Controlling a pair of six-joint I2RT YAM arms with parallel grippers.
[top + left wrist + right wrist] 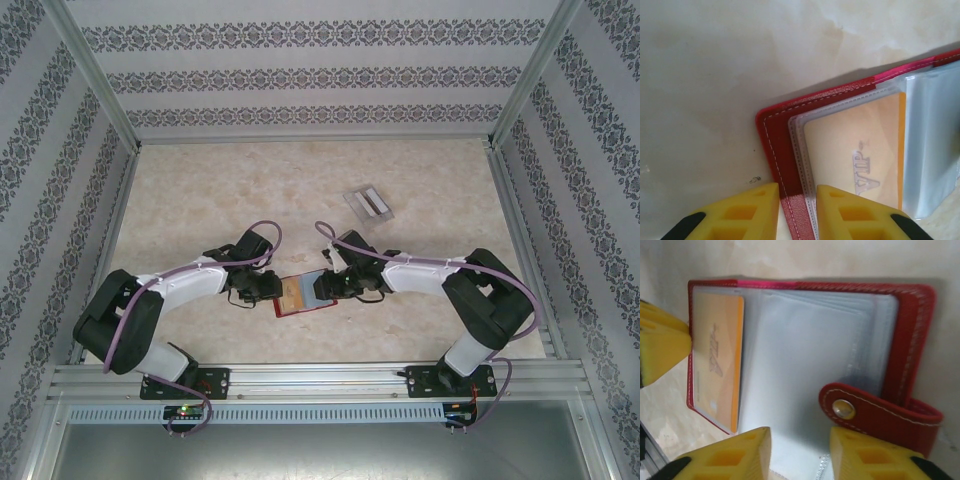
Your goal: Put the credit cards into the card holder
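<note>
1. Open across the bare far and left stretches of the table [200, 190].
2. Blocked at front centre by the card holder [303, 296], flanked closely by the left gripper [266, 288] and right gripper [331, 288].
3. Obstructed farther back, right of centre, by a translucent tray [368, 204].
4. Hemmed in on three sides by patterned walls [300, 80].

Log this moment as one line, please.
wallet open on table | orange card in clear pockets | left tool open over wallet edge | right tool open over clear pockets | tray farther back
</note>
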